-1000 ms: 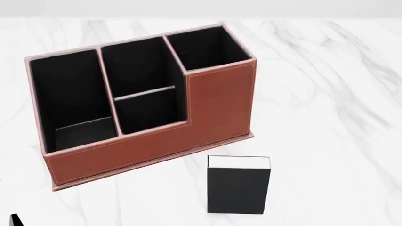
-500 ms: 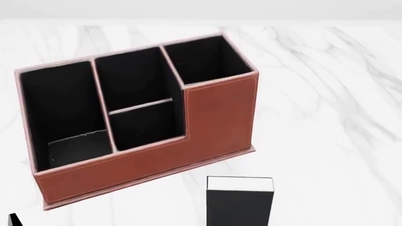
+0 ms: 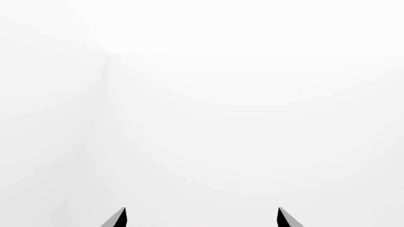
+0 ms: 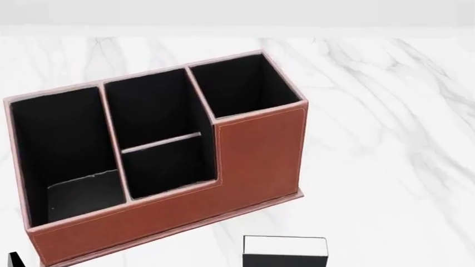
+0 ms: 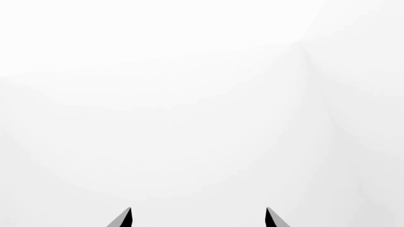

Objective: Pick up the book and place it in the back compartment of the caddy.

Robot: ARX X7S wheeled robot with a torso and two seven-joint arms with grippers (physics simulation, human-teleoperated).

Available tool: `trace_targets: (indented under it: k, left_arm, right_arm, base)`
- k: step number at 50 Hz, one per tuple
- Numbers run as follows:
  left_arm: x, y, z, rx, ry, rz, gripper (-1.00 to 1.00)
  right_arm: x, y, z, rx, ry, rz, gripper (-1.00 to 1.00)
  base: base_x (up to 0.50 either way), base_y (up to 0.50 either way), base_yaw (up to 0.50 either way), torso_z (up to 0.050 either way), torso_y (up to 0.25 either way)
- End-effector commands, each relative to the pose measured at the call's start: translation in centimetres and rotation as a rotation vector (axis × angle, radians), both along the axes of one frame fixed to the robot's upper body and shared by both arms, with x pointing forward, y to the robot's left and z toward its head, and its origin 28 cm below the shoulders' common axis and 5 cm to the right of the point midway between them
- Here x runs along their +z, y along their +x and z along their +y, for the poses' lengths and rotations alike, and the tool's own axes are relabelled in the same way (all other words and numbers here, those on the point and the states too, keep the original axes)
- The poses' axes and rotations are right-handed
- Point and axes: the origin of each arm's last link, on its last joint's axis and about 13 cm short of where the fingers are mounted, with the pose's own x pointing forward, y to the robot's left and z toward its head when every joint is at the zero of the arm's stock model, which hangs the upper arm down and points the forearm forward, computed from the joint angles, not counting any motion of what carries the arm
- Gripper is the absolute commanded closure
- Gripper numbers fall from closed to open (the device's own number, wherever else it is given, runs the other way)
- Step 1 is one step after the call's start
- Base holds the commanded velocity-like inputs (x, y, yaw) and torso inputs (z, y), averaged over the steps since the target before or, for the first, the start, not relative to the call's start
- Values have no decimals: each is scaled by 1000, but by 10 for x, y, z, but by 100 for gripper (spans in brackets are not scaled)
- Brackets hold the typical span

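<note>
Table: white marble surface; it bears everything seen
Caddy: red-brown, black-lined, four cells; sits left of centre, stepped front wall facing near
Book: black covers, white page edge up; stands upright just near the caddy's right end, apart from it
Left gripper: fingertips spread apart, holding nothing
Right gripper: fingertips spread apart, holding nothing

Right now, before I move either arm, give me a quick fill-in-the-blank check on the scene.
1. The book stands on the table, ____ the caddy, not in it.
2. The caddy has ____ cells.
3. All its cells hold ____.
4. In each wrist view, the left gripper and right gripper have jaws that stand ____, holding nothing.

Missing words: outside; four; nothing; apart
</note>
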Motion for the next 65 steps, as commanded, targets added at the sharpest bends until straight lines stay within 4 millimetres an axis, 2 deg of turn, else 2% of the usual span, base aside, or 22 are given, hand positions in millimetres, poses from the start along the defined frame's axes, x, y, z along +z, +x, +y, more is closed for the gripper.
trace_targets:
  k: [1, 24, 65]
  left_arm:
    - [0, 0, 0, 1, -1, 0, -100]
    - [1, -1, -1, 1, -2, -2, -100]
    - [0, 0, -1, 4, 4, 2, -100]
  right_arm:
    - [0, 0, 0, 1, -1, 1, -100]
    - [0, 0, 0, 1, -1, 2, -100]
    - [-1, 1, 2, -14, -29, 2, -100]
  base:
    - [148, 0, 0, 0, 0]
    - [130, 0, 0, 0, 0]
    - [1, 0, 0, 0, 0]
